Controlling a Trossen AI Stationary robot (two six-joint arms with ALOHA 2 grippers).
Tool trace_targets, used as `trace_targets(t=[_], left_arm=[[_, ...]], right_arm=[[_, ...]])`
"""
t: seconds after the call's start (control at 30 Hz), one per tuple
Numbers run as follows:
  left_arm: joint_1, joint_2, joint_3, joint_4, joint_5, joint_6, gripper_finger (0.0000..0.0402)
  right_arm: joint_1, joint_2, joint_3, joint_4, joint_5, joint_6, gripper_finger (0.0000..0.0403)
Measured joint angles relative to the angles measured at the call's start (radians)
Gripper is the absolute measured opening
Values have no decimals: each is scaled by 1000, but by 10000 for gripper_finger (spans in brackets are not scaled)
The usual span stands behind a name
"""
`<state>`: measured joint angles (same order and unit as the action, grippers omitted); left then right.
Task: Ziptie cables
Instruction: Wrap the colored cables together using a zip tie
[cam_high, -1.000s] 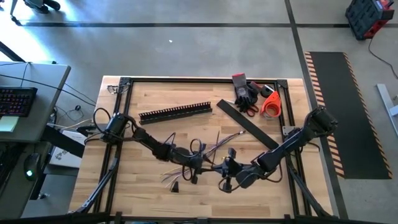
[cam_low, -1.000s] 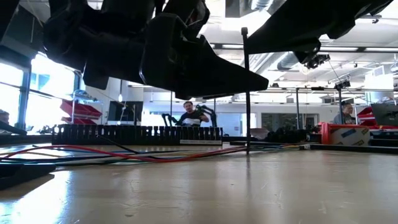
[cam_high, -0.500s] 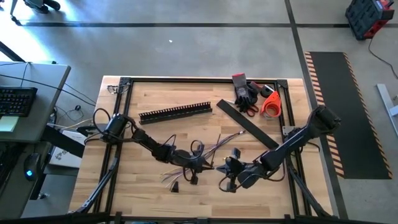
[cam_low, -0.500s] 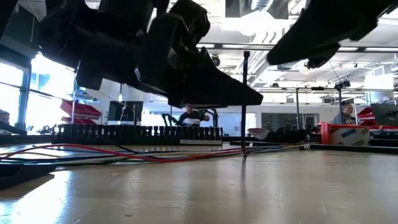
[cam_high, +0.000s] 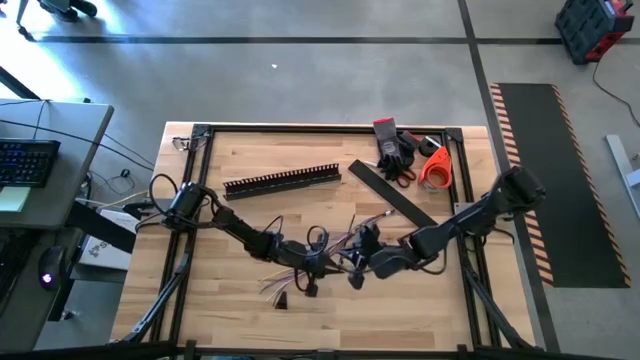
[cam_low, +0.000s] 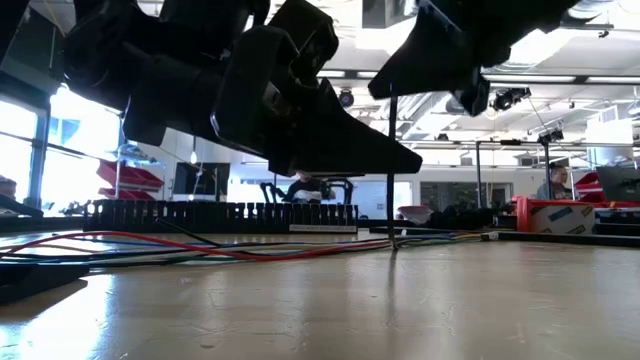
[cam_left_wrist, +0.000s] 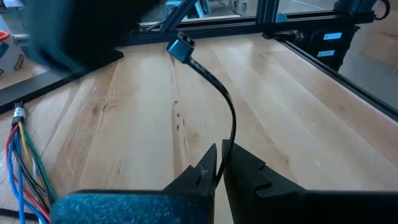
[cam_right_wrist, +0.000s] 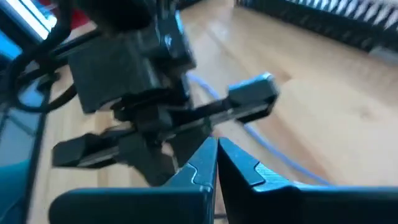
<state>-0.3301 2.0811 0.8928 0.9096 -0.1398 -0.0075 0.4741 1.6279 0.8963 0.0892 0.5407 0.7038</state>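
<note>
— Cables (cam_high: 330, 245), where do they lie?
— Splayed on the wooden table (cam_high: 240, 310) near its middle, between the two grippers; in the low view they run flat as red and blue strands (cam_low: 200, 247).
— And the left gripper (cam_high: 318, 268)?
— Low over the cables, its fingers (cam_left_wrist: 205, 171) clenched on a thin black zip tie (cam_left_wrist: 217, 99) that arcs up to a small square head.
— The right gripper (cam_high: 357, 262)?
— Just beside the left one, fingers (cam_right_wrist: 205, 163) pressed together; whether they pinch anything, I cannot tell. A comb-toothed rail (cam_high: 282, 182) lies farther back.
</note>
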Motion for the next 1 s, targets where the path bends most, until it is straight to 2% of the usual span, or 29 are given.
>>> trace_targets(t=[0.1,0.33,0.57,1.0], left_arm=[[-1,0,0,-11,0,1,0],[-1,0,0,-5,-1,-22,0],[1,0,0,11,26,-60,2],[10,0,0,17,42,-88,35]], right_arm=[[-10,16,0,8,-64,14,0],[0,16,0,28,-109,27,0],[9,16,0,28,-111,14,0],[38,16,0,24,-71,-5,0]])
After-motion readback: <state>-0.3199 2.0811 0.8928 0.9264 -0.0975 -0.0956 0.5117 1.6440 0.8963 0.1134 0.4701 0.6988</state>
